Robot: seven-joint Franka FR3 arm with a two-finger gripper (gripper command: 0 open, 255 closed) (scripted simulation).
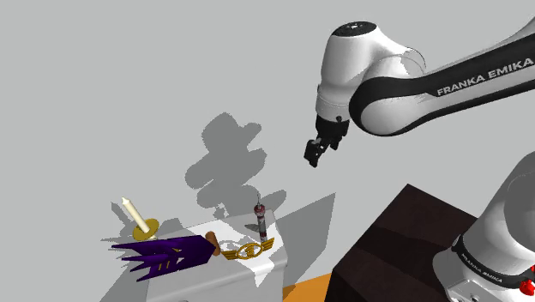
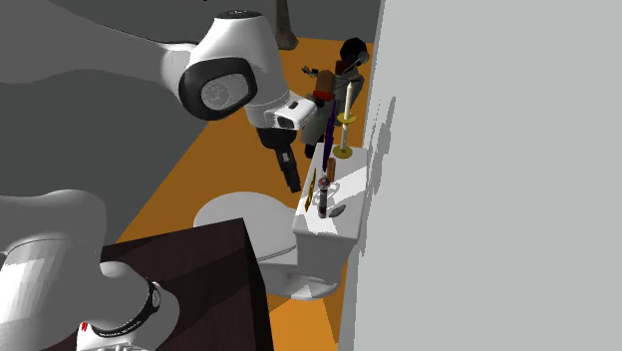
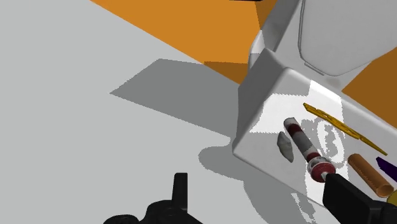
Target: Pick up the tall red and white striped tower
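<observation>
The red and white striped tower (image 1: 260, 223) is a thin post standing upright on a white toilet tank (image 1: 255, 270), close to the wall. It also appears in the second exterior view (image 2: 323, 197), and in the wrist view (image 3: 305, 147) it lies ahead of my fingers, toward the right one. My black gripper (image 1: 314, 153) hangs in the air above the tower, off to the shoulder view's right, well apart from it. It is open with nothing between its fingers (image 3: 181, 191). From the second exterior view the gripper (image 2: 290, 177) hovers beside the tank (image 2: 317, 244).
On the tank lid lie a gold winged emblem (image 1: 246, 250), a purple spiky object (image 1: 167, 255) and a white candle in a yellow holder (image 1: 137, 219). A grey wall (image 1: 129, 86) rises behind them. The dark stand (image 1: 403, 249) sits on an orange floor (image 2: 219, 170).
</observation>
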